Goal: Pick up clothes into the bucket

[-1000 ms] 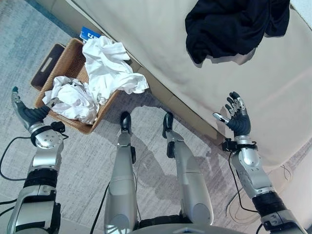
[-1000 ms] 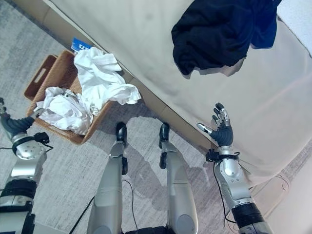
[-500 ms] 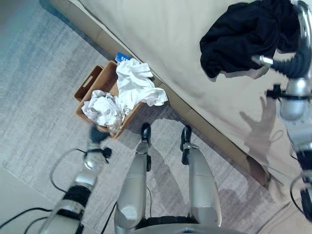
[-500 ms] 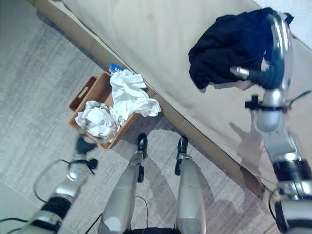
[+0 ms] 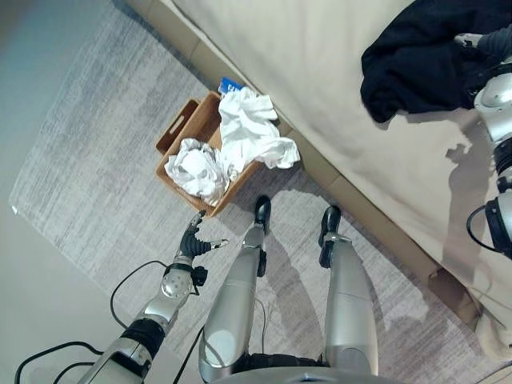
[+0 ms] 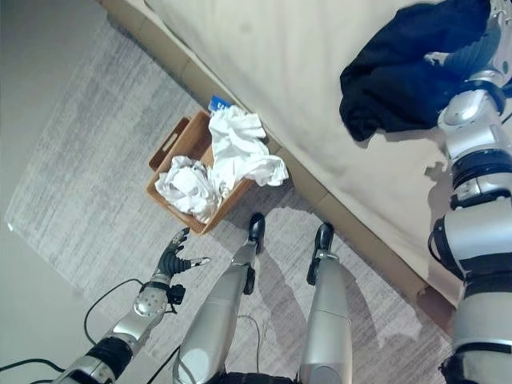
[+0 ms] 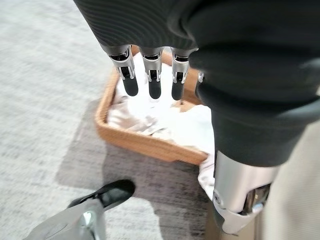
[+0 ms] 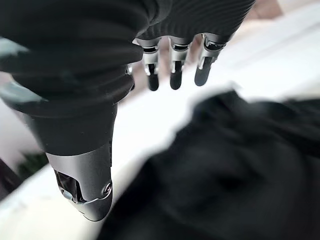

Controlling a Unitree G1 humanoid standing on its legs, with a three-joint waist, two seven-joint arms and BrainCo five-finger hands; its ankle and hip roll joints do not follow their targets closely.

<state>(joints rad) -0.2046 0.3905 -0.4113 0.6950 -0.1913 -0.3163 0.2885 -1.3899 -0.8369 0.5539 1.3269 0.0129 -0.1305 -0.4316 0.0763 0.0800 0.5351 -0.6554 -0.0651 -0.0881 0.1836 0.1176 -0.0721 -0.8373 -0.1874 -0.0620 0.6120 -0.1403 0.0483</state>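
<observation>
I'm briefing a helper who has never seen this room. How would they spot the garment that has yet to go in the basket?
Start at the wide beige bed along the grey rug. Near its far right end, beside the robot's right hand, lies a crumpled black garment. It is the one dark piece; the other clothes are white and sit in the brown wicker basket on the floor.

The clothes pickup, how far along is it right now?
Done: white clothes already sit in the wicker basket on the rug, one draped over its rim. In hand: nothing; the right hand is open above the black garment on the bed, while the left hand hangs open near the basket. Left: grasping that garment and dropping it in.
</observation>
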